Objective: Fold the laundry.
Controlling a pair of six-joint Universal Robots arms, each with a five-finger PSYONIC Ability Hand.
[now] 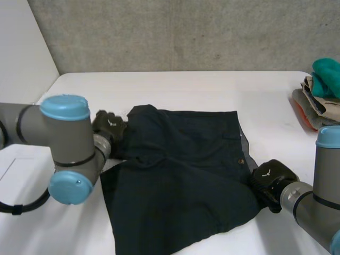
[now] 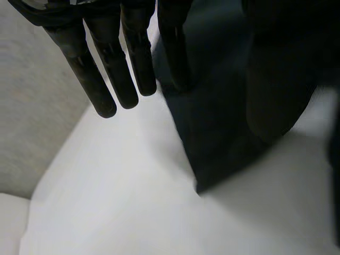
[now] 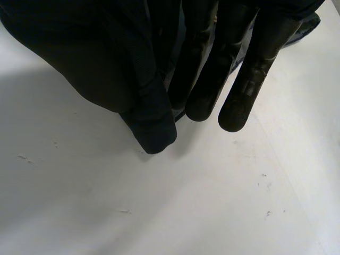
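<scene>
White table before me carries dark shorts spread mid-surface, left hand open by their left edge, right hand clamping the right edge.

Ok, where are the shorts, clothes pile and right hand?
shorts (image 1: 180, 175), head view, middle of the fabric.
clothes pile (image 1: 328, 75), head view, teal top item.
right hand (image 1: 272, 178), head view, back of the hand.
</scene>
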